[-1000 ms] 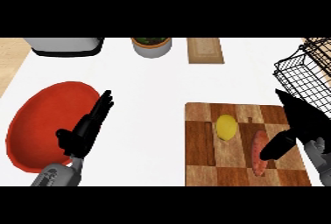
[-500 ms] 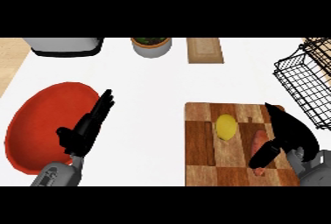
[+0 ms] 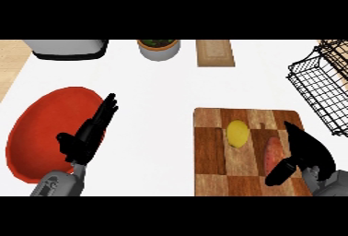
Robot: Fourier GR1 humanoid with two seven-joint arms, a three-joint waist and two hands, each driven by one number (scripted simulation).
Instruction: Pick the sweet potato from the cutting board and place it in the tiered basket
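Far left, near side: a red plate [image 3: 37,138] lies flat on the white counter [image 3: 156,120]; the left hand [image 3: 83,140] shows over the plate's right edge, fingers straight and together, pointing to the far side, thumb out to the left; it has hold of nothing.

Far edge, left to right: a grey appliance [image 3: 65,48], partly cut off by the view's edge; a grey pot [image 3: 158,50] with dark contents; a small wooden block [image 3: 215,53]; all three stand well apart from the hands.

Right of centre, near side: a chequered wooden cutting board [image 3: 221,177] lies flat; on it a yellow lemon [image 3: 237,133] sits toward the far end, left of the board's middle; the sweet potato [image 3: 272,150] lies just beside the lemon on its right, lengthwise from near to far, resting on the board (not lifted).

The right hand [image 3: 312,156] is over the board's right part, just to the right of the sweet potato; its fingers are spread wide from the thumb and reach toward the far left, slightly curved; the thumb crosses in front of the sweet potato's near end; the fingers are not closed round it.

Far right: the black wire tiered basket [image 3: 319,87] stands beyond the board's far right corner, partly out of view; what it holds cannot be told.
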